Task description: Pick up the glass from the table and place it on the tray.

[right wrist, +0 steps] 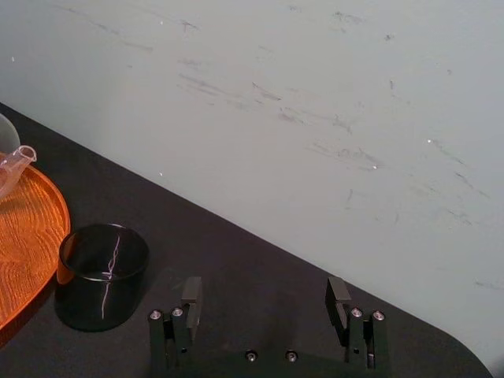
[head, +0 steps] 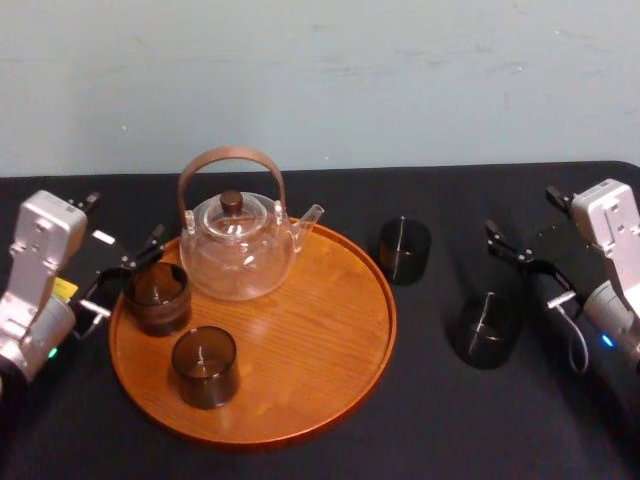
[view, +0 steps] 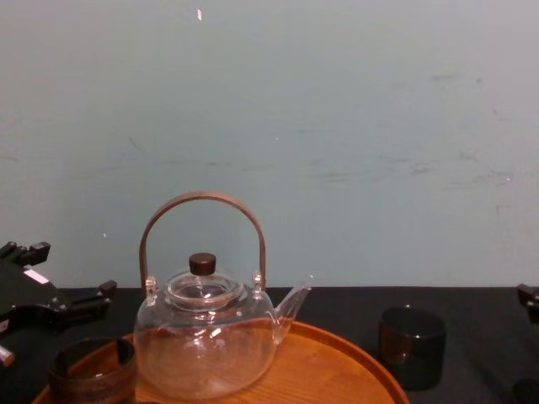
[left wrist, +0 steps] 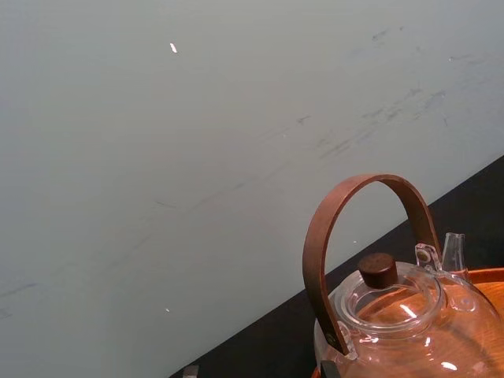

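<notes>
Two dark glasses stand on the black table (head: 330, 455): one (head: 404, 250) (right wrist: 103, 275) (view: 411, 346) just off the tray's right rim, the other (head: 483, 331) nearer me and farther right. The round wooden tray (head: 330, 330) holds a glass teapot (head: 238, 245) and two more dark glasses, one at its left edge (head: 157, 297) (view: 93, 370) and one at the front (head: 204, 366). My right gripper (head: 522, 268) (right wrist: 264, 299) hovers open and empty, right of both table glasses. Open too, my left gripper (head: 125, 275) (view: 63, 278) sits just left of the tray-edge glass, not touching it.
The teapot's tall wooden handle (left wrist: 354, 236) (view: 202, 227) rises over the back left of the tray. A pale wall runs along the table's far edge. Bare black cloth lies in front of the tray and between the two table glasses.
</notes>
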`<state>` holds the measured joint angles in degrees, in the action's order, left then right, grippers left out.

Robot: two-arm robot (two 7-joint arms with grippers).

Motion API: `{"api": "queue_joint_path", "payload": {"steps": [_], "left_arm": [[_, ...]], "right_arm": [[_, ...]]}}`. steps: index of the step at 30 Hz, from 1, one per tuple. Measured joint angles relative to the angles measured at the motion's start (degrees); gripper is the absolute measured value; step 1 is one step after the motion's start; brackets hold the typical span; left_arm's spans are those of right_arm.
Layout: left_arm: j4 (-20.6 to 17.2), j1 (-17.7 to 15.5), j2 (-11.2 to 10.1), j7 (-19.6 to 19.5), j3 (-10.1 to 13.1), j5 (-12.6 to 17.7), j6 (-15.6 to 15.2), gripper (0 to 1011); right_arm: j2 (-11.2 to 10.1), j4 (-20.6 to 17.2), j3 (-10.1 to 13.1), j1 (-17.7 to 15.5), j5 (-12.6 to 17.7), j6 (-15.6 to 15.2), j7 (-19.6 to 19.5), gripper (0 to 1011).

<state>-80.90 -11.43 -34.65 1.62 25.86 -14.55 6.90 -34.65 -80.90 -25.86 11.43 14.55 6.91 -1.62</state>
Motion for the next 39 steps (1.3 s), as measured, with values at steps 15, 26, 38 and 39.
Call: {"api": "queue_joint_path", "payload": {"steps": [15, 26, 38, 39], "left_arm": [[0.00, 0.00, 0.00, 0.00, 0.00, 0.00, 0.00, 1002], [0.00, 0.00, 0.00, 0.00, 0.00, 0.00, 0.00, 1001], [0.00, 0.00, 0.00, 0.01, 0.00, 0.00, 0.00, 1001], [0.00, 0.00, 0.00, 0.00, 0.00, 0.00, 0.00, 1001]], "right_arm": [[0.00, 0.00, 0.00, 0.00, 0.00, 0.00, 0.00, 1002], [-0.11, -0.70, 0.96, -0.68, 0.27, -0.01, 1.19, 1002], [-1.71, -5.57, 5.19, -4.29, 5.41, -3.67, 5.42, 1003], [-1.78, -5.85, 5.46, -4.48, 5.82, -3.98, 5.73, 1002]]}}
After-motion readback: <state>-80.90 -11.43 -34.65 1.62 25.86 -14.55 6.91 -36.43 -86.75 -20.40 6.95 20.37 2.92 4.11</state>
